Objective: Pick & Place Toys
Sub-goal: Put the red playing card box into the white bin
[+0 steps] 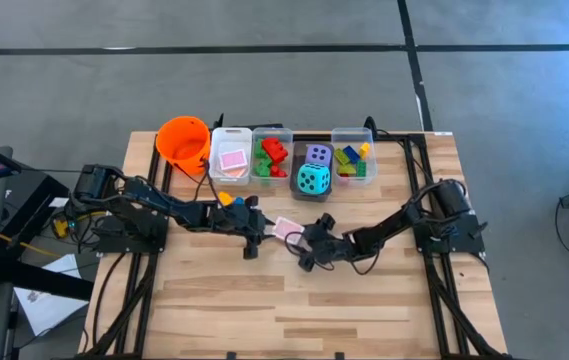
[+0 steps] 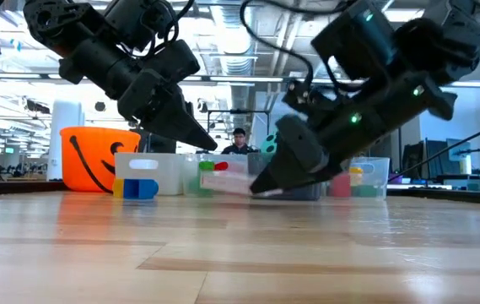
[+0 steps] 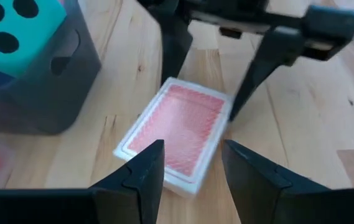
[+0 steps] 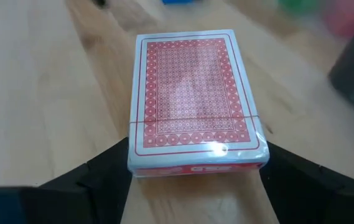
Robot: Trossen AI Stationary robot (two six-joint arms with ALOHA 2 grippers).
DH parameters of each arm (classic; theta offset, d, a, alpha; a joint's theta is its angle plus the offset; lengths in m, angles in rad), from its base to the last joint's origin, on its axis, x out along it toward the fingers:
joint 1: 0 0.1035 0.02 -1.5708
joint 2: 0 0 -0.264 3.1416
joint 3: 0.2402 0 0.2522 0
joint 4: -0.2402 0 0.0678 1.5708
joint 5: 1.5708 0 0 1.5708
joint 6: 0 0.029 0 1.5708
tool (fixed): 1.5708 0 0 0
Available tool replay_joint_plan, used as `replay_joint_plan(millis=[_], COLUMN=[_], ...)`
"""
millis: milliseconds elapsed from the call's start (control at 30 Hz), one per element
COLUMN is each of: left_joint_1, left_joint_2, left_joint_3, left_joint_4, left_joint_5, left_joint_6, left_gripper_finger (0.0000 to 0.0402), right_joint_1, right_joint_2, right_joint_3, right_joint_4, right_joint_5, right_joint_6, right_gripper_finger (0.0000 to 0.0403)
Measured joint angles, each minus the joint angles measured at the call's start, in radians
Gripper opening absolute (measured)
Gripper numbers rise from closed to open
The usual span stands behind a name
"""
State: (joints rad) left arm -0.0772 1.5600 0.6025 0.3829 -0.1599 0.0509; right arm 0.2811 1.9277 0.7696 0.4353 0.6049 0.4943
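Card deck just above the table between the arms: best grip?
Take the card deck across its two long edges near the end facing the right gripper, low and level from that side. It is held tilted off the table, wrapped, so the thin sides are the only hold; the jaws already flank that end.

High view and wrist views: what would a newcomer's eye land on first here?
Both grippers meet over a wrapped deck of red-backed cards held just above mid-table: the right gripper straddles it with a finger on each side, and the left gripper faces it, open. Behind them along the table's far edge stands an orange bucket beside clear bins, one holding a teal die.
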Motion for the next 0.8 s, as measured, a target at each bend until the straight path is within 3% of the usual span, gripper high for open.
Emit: replay_joint_plan(millis=[333,600,800], left_joint_1=[0.064,0.062,0.043], left_joint_2=[-0.136,-0.298,-0.314], left_joint_3=[0.000,0.002,0.001], left_joint_4=[-0.085,-0.176,-0.174], left_joint_5=[0.049,0.155,0.187], left_joint_6=[-0.083,-0.014,0.024], left_gripper_finger=[0.0173,0.0257,0.0327], right_joint_1=[0.074,0.098,0.099], right_joint_2=[-0.090,-0.147,-0.148], right_joint_3=[0.002,0.003,0.012], right_joint_4=[0.006,-0.046,-0.024], right_joint_5=[0.140,0.179,0.182], right_joint_6=[-0.109,-0.112,-0.118], right_gripper_finger=[0.0296,0.0296,0.0296])
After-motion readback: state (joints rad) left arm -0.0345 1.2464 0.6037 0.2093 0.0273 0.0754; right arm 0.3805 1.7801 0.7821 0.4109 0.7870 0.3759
